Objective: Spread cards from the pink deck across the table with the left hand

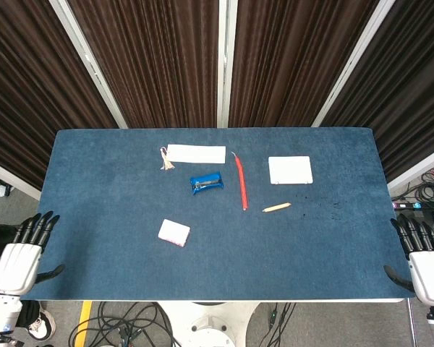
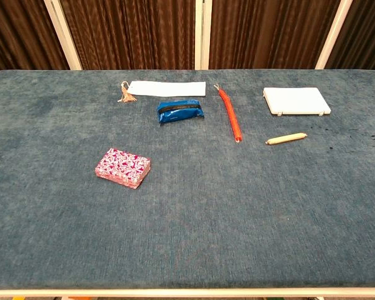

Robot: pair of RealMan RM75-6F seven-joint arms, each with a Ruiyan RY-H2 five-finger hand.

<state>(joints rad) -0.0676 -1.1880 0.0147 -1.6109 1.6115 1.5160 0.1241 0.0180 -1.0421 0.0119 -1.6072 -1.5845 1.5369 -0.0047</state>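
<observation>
The pink deck (image 1: 174,233) (image 2: 123,167) lies flat on the blue table, left of centre and toward the near edge, as one neat stack. My left hand (image 1: 22,261) hangs open off the table's near-left corner, fingers straight, well apart from the deck. At the near-right corner my right hand (image 1: 427,267) is likewise open and holds nothing. Neither hand shows in the chest view.
Further back lie a white bookmark with a tassel (image 1: 194,154), a blue pouch (image 1: 206,182), a red pen-like stick (image 1: 241,181), a white flat box (image 1: 290,170) and a small wooden stick (image 1: 276,207). Cables lie on the floor below the near edge.
</observation>
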